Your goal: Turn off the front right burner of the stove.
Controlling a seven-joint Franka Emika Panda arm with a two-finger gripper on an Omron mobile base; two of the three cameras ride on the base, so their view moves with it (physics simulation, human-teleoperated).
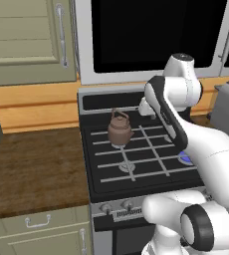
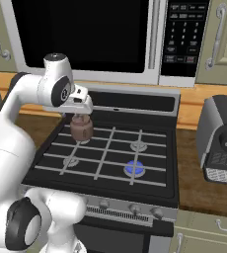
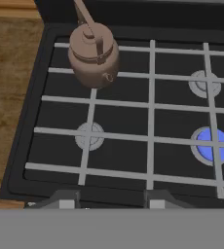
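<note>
The two small dark finger tips of the gripper (image 3: 109, 200) rise nearest the lens, set well apart with nothing between them — an open, empty hand held high over the front edge of the wide black gas stove (image 3: 133, 160).

Outward from it lies the unlit grey front left burner disc (image 3: 89, 136), and behind that the brown metal kettle (image 3: 93, 56) stands on the grey wire grate (image 3: 151, 104). The front right burner (image 3: 212, 145) glows blue off to the right, under a crossing of grate bars.

The row of silver knobs (image 2: 135, 209) sits low on the front panel, well below the hand. The likely trouble is choosing the wrong knob, since they look alike and none is marked legibly. A sweep down across the cooktop could also knock the kettle or pass through the flame.

The microwave keypad (image 2: 183, 34) carries small light markings — too blurred to read. No brand is legible.
</note>
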